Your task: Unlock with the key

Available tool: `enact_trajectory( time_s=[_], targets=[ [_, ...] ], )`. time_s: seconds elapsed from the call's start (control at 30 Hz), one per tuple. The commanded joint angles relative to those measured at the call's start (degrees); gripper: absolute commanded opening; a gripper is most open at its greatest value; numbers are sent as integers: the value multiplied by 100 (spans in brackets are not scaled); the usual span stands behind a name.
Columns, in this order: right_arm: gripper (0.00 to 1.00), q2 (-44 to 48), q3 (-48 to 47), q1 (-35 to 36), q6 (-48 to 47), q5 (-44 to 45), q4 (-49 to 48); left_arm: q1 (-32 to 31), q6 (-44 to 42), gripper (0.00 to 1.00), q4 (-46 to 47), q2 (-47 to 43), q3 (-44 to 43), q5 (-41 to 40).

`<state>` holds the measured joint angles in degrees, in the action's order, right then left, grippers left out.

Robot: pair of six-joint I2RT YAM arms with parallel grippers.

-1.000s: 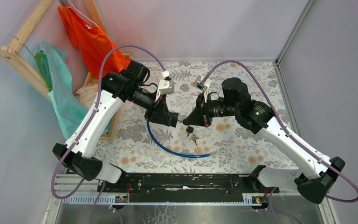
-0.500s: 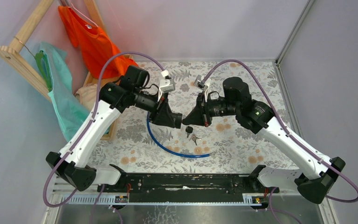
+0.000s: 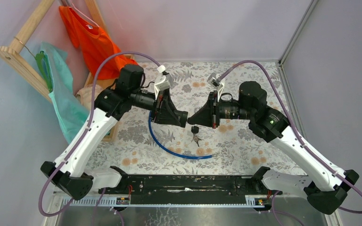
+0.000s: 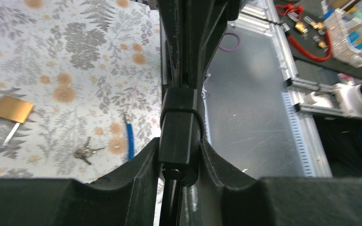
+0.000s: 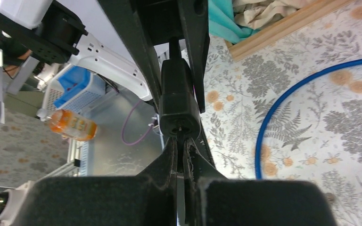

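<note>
My left gripper (image 3: 182,118) is shut on the black lock body (image 4: 179,120) of a blue cable lock, holding it above the cloth. Its keyhole end faces my right gripper (image 3: 192,117), which meets it tip to tip. In the right wrist view the lock body (image 5: 179,99) sits right ahead of my right gripper (image 5: 181,148). That gripper is shut on the key (image 5: 182,140), seen edge-on as a thin dark strip reaching the keyhole. The blue cable (image 3: 169,149) curves over the cloth below. A small black piece (image 3: 194,129) shows just under the grippers.
A bunch of silver keys (image 3: 198,140) lies on the flowered cloth near the cable's end (image 4: 129,139). A gold padlock (image 4: 12,109) lies farther off. At the left, a wooden rack (image 3: 21,56) holds an orange shirt (image 3: 92,40) and teal cloth (image 3: 63,99).
The left arm has pushed a little to the right and the right arm has risen a little. Both wrists have turned. The grippers stay tip to tip.
</note>
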<state>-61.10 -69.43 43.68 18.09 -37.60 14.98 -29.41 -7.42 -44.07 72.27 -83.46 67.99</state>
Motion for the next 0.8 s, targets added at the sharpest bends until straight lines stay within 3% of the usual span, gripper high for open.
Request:
enact_trajectory(
  time_s=[0.0, 0.1, 0.2, 0.37, 0.47, 0.57, 0.67, 0.77],
  targets=[
    [0, -577, -183, 322, 1113, -700, -1232, -241, -1537, 0, 910, -100, -227, -923],
    [0, -642, -121, 306, 1444, -780, -1146, -258, -2726, 0, 385, -225, -199, -1463],
    [0, -702, 90, 210, 1997, -1056, -1436, -265, -3354, 0, 139, -333, -108, -1728],
    [0, -754, 454, -201, 2961, -1555, -2062, -267, -4030, 0, 68, -578, 218, -2216],
    [0, -699, 322, -315, 2457, -1329, -1436, -267, -3800, 0, 65, -516, 188, -2435],
    [34, -608, -123, -316, 1219, -624, -326, -261, -3267, 0, -285, -255, -66, -2115],
    [75, -275, -115, -312, 245, 42, -155, -244, -2350, 0, -341, -59, -179, -1621],
    [92, 232, 233, -262, -770, 400, -485, -165, -1624, 0, -356, 124, -299, -976]
  ],
)
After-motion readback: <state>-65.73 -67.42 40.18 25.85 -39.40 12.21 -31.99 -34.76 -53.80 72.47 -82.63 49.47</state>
